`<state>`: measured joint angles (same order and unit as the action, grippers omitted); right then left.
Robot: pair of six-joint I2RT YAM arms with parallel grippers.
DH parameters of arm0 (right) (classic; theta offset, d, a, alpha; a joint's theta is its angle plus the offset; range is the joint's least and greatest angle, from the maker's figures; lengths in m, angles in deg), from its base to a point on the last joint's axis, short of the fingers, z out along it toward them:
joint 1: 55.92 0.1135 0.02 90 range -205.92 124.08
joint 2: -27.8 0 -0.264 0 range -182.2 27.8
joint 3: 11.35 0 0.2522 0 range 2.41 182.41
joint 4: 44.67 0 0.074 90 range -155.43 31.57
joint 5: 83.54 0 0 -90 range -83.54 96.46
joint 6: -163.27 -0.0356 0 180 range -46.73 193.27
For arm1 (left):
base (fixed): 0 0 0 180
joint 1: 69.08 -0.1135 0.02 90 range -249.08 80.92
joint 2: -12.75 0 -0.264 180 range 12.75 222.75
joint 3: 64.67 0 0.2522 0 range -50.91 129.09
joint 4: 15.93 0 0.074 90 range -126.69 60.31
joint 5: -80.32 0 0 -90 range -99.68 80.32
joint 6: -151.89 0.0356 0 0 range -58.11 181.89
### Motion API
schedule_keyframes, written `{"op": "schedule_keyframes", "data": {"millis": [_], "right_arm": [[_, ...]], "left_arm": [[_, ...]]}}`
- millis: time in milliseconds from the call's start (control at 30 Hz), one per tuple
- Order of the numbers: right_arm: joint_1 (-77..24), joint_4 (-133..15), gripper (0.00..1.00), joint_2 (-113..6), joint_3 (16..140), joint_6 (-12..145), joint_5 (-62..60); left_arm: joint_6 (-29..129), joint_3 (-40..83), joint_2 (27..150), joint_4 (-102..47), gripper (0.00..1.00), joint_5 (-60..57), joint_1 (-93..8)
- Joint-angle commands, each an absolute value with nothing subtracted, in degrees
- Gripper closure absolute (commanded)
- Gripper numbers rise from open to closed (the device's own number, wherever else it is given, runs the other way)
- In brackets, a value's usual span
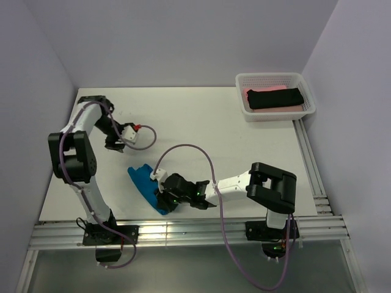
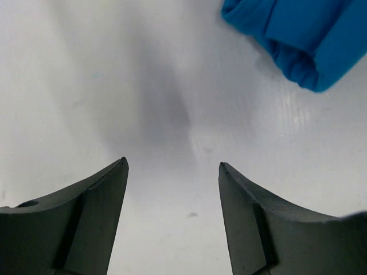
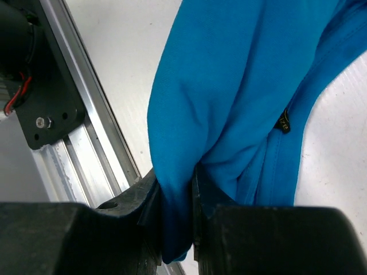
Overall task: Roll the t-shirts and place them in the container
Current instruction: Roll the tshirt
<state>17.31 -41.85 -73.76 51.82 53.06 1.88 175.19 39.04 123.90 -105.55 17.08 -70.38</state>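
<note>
A bright blue t-shirt [image 1: 145, 185] lies bunched in a narrow strip on the table near the front edge. My right gripper [image 1: 162, 200] is at its near end, shut on a fold of the blue cloth [image 3: 229, 86], which fills the gap between the jaws [image 3: 176, 180]. My left gripper [image 1: 113, 146] hovers over bare table to the far left of the shirt, open and holding nothing [image 2: 173, 163]. In the left wrist view only a corner of the blue t-shirt [image 2: 298, 40] shows, at the top right. Black [image 1: 275, 97] and pink [image 1: 252, 93] t-shirts lie in the basket.
A white mesh basket [image 1: 308, 91] stands at the back right corner of the table. Aluminium rails [image 1: 201, 231] run along the front edge, close beside the right gripper [image 3: 97, 143]. Another rail [image 1: 311, 165] runs down the right side. Walls close in left and right.
</note>
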Motion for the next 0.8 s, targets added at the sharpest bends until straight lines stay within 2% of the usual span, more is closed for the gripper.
{"op": "schedule_keyframes", "data": {"millis": [0, 100, 233, 333, 433, 600, 767], "right_arm": [[16.42, -42.88, 1.0, -76.35, 49.78, 51.56, -3.29], [14.4, -41.3, 1.0, -77.23, 48.82, 50.16, -7.06], [11.06, -40.24, 1.0, -78.72, 49.25, 48.84, -11.47], [10.0, -39.45, 1.0, -79.86, 49.78, 47.96, -14.27], [8.77, -39.18, 1.0, -80.57, 50.13, 46.99, -15.86], [6.67, -40.5, 1.0, -82.41, 51.71, 46.11, -17.53], [5.34, -41.73, 1.0, -82.94, 52.33, 45.94, -18.94]], "left_arm": [[187.65, 37.34, 117.35, -108.44, 0.31, 29.23, -77.59], [198.86, 30.94, 112.62, -108.53, 0.3, 34.87, -87.41], [209.37, 16.72, 106.45, -106.79, 0.31, 38.03, -93.6], [209.46, 9.67, 101.97, -101.52, 0.34, 40.49, -94.31], [210.16, -2.0, 97.57, -90.19, 0.33, 44.18, -94.4], [210.52, -4.5, 96.51, -86.91, 0.32, 50.78, -93.43], [210.52, -11.26, 93.18, -75.94, 0.31, 55.17, -92.55]]}}
